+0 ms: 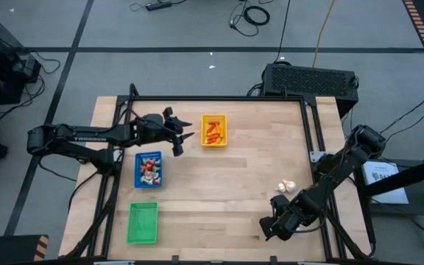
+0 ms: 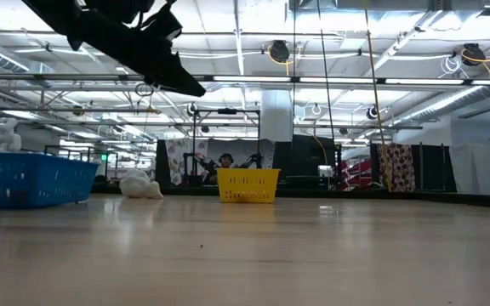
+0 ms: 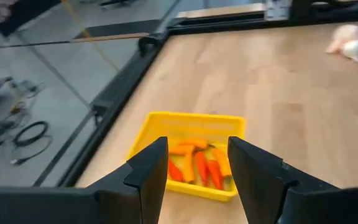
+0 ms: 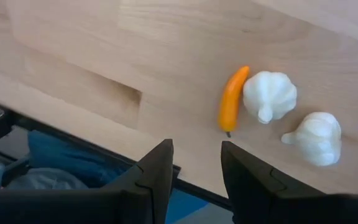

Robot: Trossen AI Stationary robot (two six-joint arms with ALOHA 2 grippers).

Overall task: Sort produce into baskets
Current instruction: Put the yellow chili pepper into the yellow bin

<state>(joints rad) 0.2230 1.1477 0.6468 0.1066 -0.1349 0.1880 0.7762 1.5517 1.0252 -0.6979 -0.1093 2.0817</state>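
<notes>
Sorting is mostly complete: orange pieces fill the yellow tray, mixed pieces the blue tray; the green tray appears empty. Four garlic bulbs and one orange pepper remain at right. Left gripper hovers beside the yellow tray, right gripper near the leftovers, both parted and empty.

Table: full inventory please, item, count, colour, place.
yellow tray: one, far middle of table, holds orange and red chili peppers, count unclear.
blue tray: one, left side, holds red-and-white pieces, count unclear.
green tray: one, near left corner.
garlic bulbs: four, whitish, loose on right side of table.
loose chili pepper: one, orange, touching a garlic bulb.
table: one, light wood.
left gripper: open, beside the yellow tray.
right gripper: open, near right edge.
</notes>
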